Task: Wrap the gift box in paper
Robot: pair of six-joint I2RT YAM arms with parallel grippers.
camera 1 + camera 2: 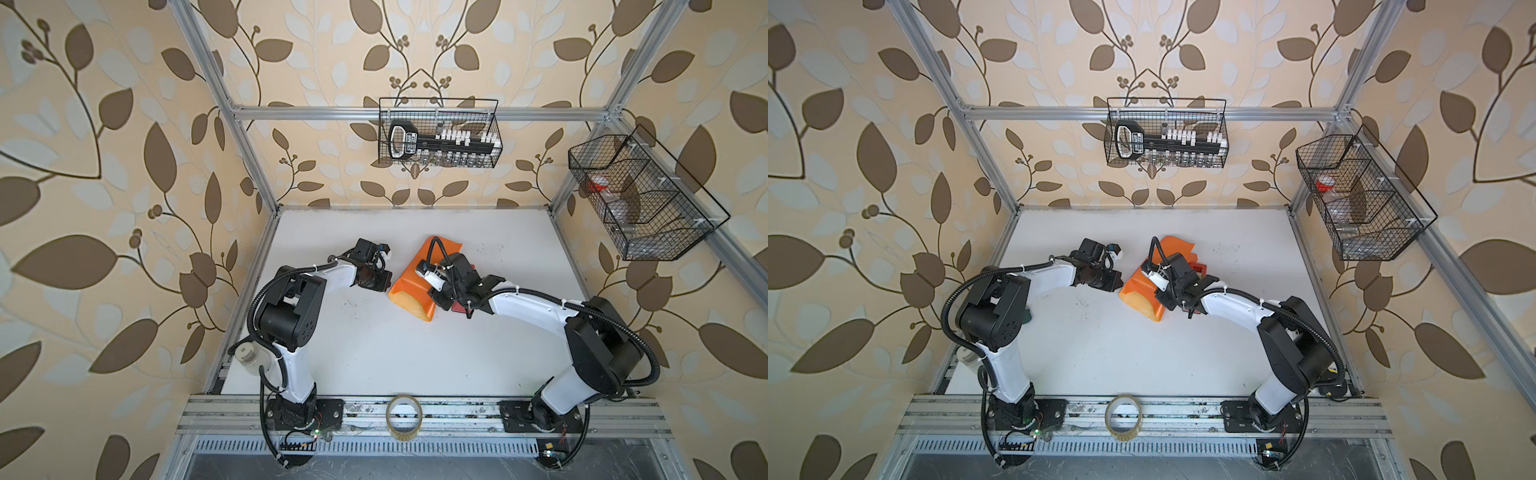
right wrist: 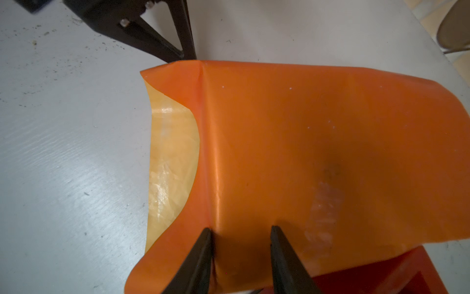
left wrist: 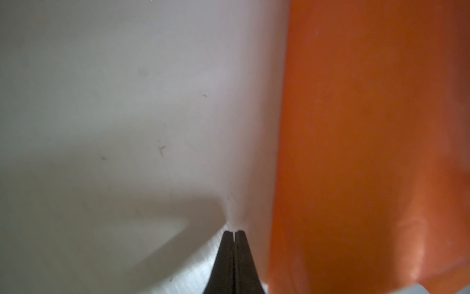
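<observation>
Left end effector [image 3: 233,232] sits closed and empty, just beside the paper [image 3: 368,152] edge; reopen it and catch that edge. Right end effector [image 2: 240,227], jaws apart, should pin the paper.

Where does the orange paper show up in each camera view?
Top view: paper near the centre of the table.
Top view: same spot.
Left wrist: orange band beside the shut left gripper.
Right wrist: fills most of the picture, under the right gripper.
Landmark: left gripper's tip at the paper's edge, in all views.
</observation>
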